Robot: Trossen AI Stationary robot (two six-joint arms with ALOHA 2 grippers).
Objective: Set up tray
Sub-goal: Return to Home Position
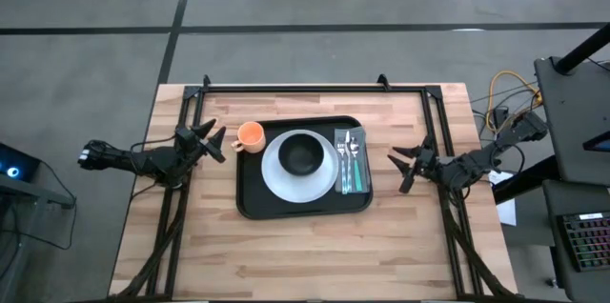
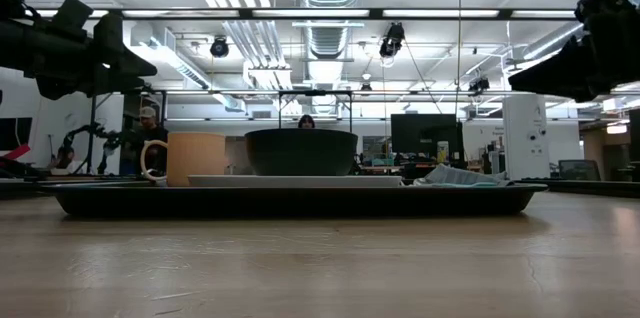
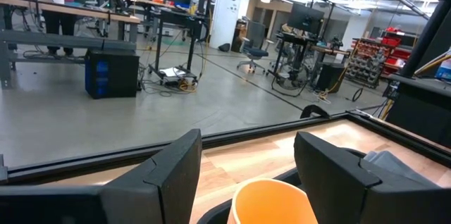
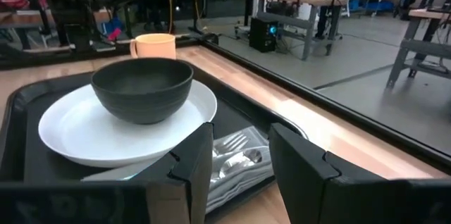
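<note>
Closest to my right wrist camera stand the 2 dark fingers (image 4: 192, 164) of my right tool (image 1: 399, 169), partly open and holding nothing. Past them that view picks out fork tines and a spoon head among the cutlery (image 4: 238, 158) on the grey napkin (image 4: 243, 176), while the high view shows the pieces whole. From above, the black tray (image 1: 252, 204) lies in the middle of the desk (image 1: 305, 260), between my 2 tools. It carries the white plate (image 1: 278, 181) with the dark bowl (image 1: 303, 154) on it, the napkin along the plate's right side, and the orange cup (image 1: 250, 135) at the corner nearest my left tool (image 1: 216, 141). That tool is just beside the cup, also partly open and empty; its wrist view shows the cup's rim between the fingers. Only the low view tells height: both tools hang well above the tray's rim, touching nothing. It also shows a person far behind the cup.
</note>
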